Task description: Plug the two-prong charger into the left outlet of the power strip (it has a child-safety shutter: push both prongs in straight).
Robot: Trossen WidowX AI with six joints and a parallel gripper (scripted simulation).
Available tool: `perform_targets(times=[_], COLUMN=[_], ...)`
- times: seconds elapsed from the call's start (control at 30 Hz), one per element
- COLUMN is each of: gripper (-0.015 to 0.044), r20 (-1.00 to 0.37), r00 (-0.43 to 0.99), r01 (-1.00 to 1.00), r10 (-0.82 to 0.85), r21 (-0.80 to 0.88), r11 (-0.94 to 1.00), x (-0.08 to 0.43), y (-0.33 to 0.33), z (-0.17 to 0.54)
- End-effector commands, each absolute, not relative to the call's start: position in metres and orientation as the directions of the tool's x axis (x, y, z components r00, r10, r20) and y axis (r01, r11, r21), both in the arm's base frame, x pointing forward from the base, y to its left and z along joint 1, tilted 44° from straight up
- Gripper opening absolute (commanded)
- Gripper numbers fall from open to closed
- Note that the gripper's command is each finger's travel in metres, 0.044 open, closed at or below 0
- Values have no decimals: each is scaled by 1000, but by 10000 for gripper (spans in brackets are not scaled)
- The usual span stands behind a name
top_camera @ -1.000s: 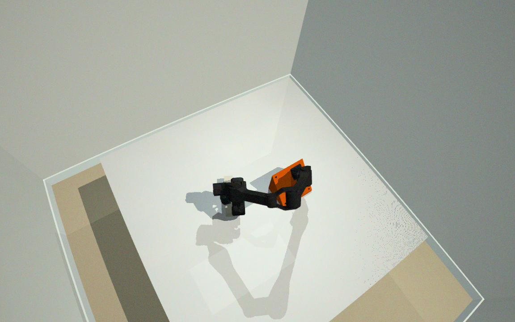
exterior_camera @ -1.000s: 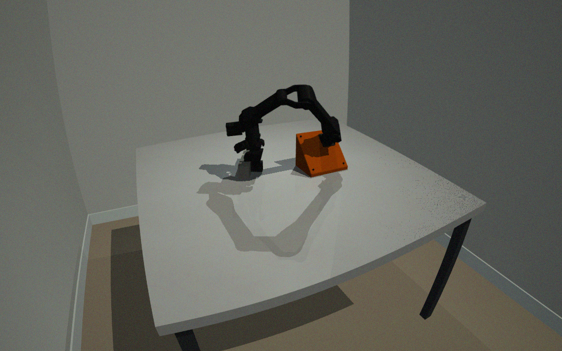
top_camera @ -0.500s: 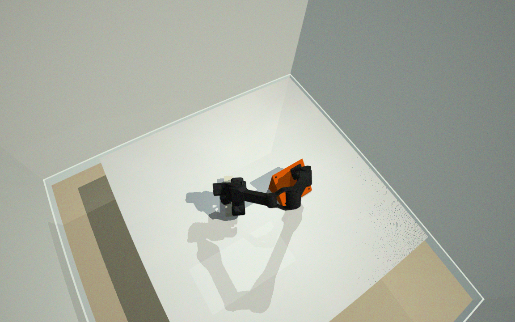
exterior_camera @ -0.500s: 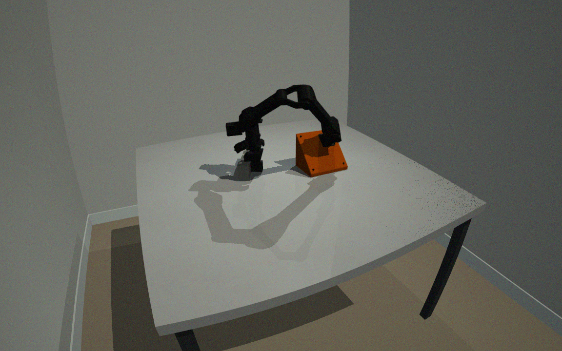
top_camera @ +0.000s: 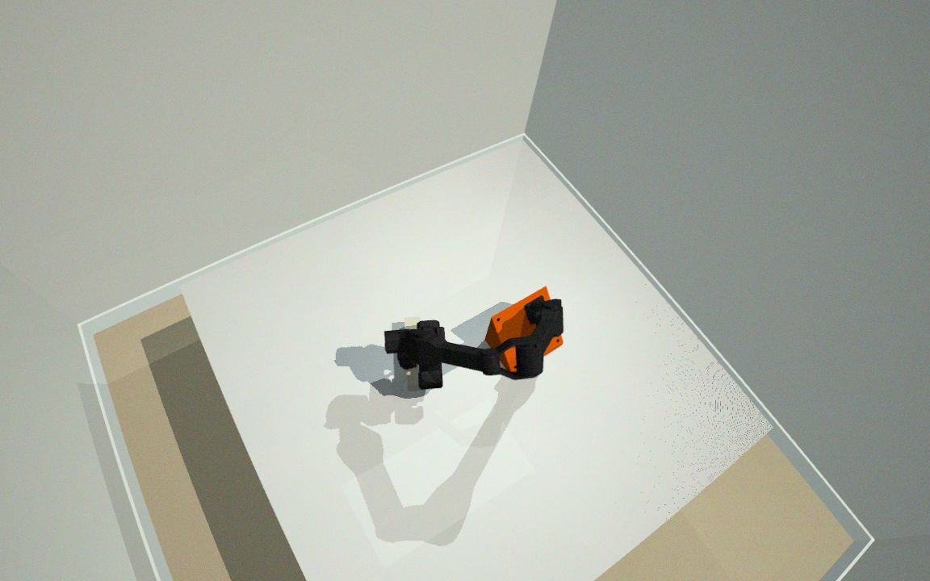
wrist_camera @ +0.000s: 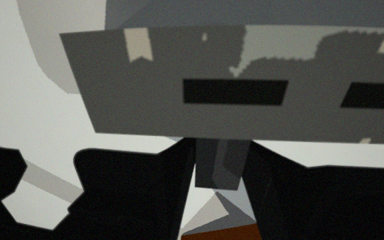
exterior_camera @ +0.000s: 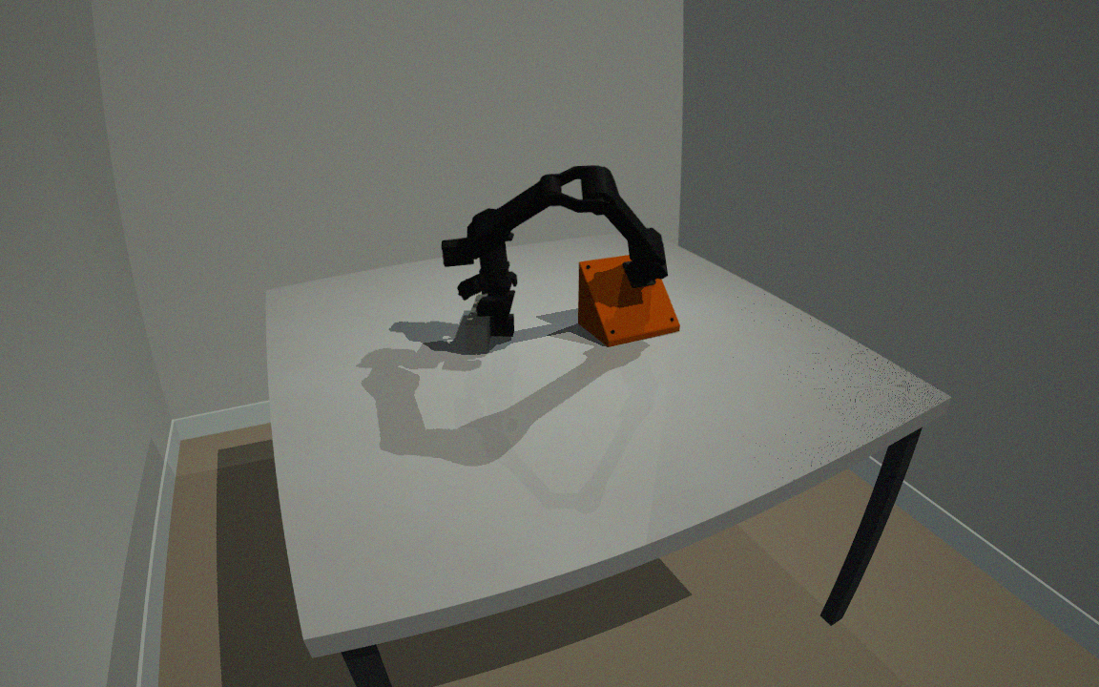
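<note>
The grey power strip (wrist_camera: 129,110) (exterior_camera: 474,335) (top_camera: 412,380) has dark rectangular outlets; in the wrist view the left outlet (wrist_camera: 235,92) shows whole, the right outlet (wrist_camera: 375,95) is cut off by the frame. In the exterior view the strip looks tilted. My gripper (wrist_camera: 215,138) (exterior_camera: 498,322) points down beside the strip, shut on the dark charger (wrist_camera: 209,173). The charger sits below the left outlet in the wrist view, its upper end meeting or hidden behind the strip's lower edge. The prongs are not visible, and I cannot tell whether charger and strip touch.
The orange wedge-shaped base (exterior_camera: 647,322) (top_camera: 495,332) (wrist_camera: 223,233) carries the arm on the white table (exterior_camera: 536,547). The arm arches from it to the strip. Shadows of the arm fall across the table. Walls stand behind and to the side.
</note>
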State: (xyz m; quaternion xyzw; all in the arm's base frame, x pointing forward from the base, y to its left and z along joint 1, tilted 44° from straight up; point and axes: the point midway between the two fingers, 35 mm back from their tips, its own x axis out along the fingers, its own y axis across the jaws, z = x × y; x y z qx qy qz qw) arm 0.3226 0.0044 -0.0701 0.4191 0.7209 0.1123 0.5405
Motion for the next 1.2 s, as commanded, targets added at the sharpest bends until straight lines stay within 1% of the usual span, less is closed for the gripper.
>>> perform_targets(times=[0.0, 1.17], gripper=[0, 0], r20=[-696, -697], r00=[-43, -43], r01=[465, 465], r10=[716, 716], r21=[620, 620], r11=[631, 631], x=[328, 330], y=[0, -3], z=[-70, -67])
